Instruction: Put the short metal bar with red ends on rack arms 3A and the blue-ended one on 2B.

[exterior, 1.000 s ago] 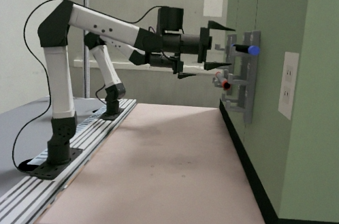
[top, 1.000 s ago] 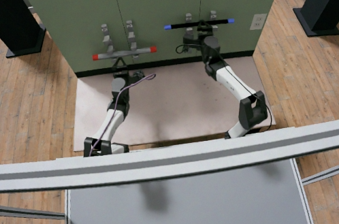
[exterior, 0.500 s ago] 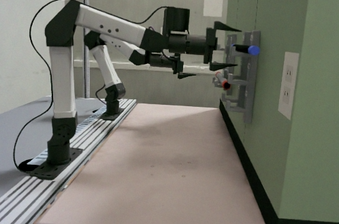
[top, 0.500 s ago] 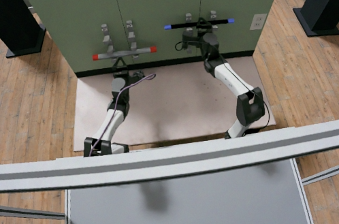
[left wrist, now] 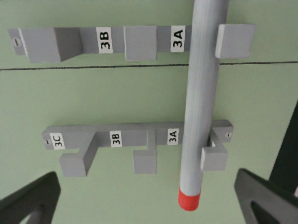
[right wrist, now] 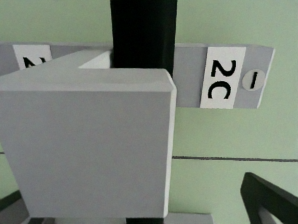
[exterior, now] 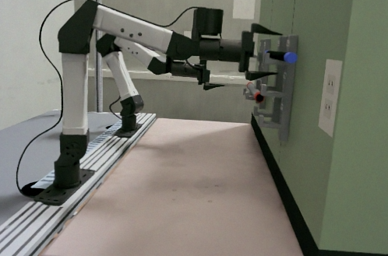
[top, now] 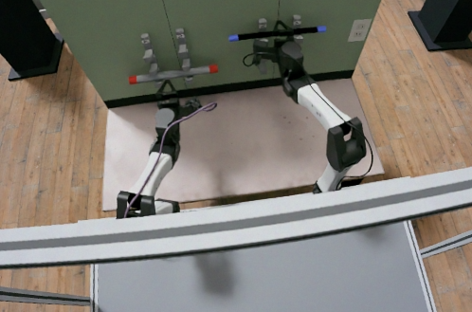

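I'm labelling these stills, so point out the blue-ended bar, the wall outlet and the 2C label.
Blue-ended bar [top: 305,30] [exterior: 276,55] [right wrist: 144,32]: top, exterior, right wrist; black shaft.
Wall outlet [top: 359,30] [exterior: 330,97]: top, exterior; faceplate.
2C label [right wrist: 223,77]: right wrist; its face.
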Robot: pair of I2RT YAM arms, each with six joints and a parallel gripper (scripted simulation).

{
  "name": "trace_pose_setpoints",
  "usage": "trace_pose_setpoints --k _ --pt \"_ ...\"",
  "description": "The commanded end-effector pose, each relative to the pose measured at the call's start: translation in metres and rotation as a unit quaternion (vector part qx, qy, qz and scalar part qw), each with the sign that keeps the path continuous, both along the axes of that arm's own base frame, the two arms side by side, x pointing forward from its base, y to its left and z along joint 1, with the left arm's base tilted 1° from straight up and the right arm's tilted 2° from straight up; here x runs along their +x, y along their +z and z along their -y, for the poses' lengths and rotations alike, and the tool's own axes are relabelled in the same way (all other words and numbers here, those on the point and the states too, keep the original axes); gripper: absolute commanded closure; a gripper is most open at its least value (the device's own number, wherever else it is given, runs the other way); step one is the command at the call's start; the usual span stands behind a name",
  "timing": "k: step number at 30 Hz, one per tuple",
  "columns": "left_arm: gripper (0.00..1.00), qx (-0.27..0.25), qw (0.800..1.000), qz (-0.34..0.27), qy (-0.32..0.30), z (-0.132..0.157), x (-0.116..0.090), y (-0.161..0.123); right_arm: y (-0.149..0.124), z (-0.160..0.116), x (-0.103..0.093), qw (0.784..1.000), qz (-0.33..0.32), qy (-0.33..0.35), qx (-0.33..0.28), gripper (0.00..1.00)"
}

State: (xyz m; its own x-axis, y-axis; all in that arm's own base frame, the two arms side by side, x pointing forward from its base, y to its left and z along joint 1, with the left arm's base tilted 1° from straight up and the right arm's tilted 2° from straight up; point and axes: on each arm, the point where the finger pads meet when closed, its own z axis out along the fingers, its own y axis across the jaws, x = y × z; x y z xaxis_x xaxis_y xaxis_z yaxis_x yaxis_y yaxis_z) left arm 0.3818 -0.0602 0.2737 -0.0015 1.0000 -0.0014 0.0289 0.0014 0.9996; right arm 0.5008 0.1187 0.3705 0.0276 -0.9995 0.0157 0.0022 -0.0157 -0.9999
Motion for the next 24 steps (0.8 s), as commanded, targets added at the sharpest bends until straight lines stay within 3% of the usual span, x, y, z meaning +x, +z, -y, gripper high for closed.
trace_pose_setpoints --k 1,13,24 --pt "0.00 -0.006 1.000 0.015 0.002 0.0005 -0.0011 0.0164 0.0104 -0.0022 0.0041 1.000 0.011 0.005 0.003 0.00" --pt "0.00 -0.006 1.000 0.015 0.002 0.0005 -0.0011 0.0164 0.0080 -0.0025 0.0057 1.000 0.011 0.005 0.003 0.00" --pt "0.00 -0.006 1.000 0.015 0.002 0.0005 -0.0011 0.0164 0.0082 -0.0019 0.0056 1.000 0.011 0.005 0.003 0.73"
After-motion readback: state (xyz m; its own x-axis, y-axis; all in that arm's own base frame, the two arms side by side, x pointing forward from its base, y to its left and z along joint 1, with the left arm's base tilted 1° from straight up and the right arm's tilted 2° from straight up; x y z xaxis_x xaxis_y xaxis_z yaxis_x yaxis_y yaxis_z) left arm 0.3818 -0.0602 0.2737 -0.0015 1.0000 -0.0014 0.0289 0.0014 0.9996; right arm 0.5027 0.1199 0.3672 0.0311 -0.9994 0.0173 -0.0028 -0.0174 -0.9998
